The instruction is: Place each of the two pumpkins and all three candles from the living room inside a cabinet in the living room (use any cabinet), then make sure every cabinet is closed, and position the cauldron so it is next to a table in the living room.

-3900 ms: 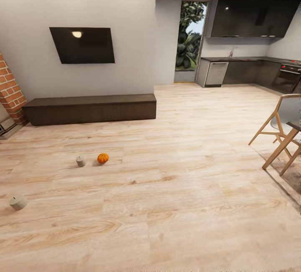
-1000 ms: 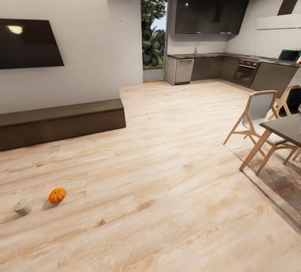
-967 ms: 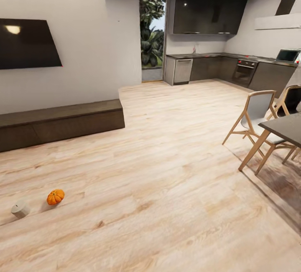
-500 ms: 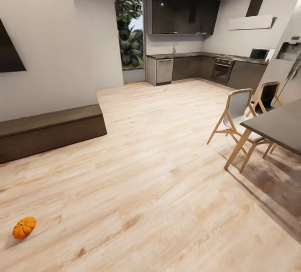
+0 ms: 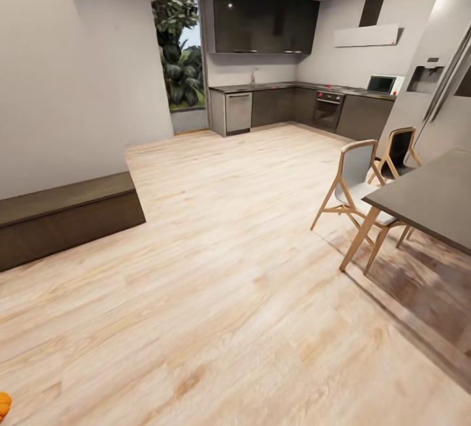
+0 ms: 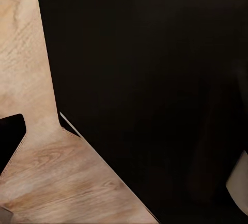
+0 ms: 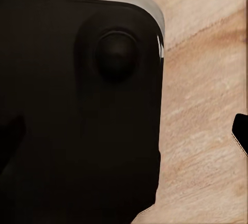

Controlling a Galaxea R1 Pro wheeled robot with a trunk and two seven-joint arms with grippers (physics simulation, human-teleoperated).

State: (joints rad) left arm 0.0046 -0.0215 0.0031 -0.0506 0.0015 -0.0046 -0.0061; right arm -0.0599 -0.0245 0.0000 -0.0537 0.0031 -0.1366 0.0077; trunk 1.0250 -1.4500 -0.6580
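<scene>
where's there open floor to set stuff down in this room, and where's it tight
Widest bare wood floor runs between the long low cabinet and the dining table, on toward the kitchen units. The cabinet's flat top is bare too. It is tight around the wooden chairs at the table. A pumpkin sits at the near-left edge.

Wood floor [image 5: 216,295] open through the centre; cabinet [image 5: 65,220] bounds the left; dining table [image 5: 432,200] and chairs [image 5: 356,184] obstruct the right.
</scene>
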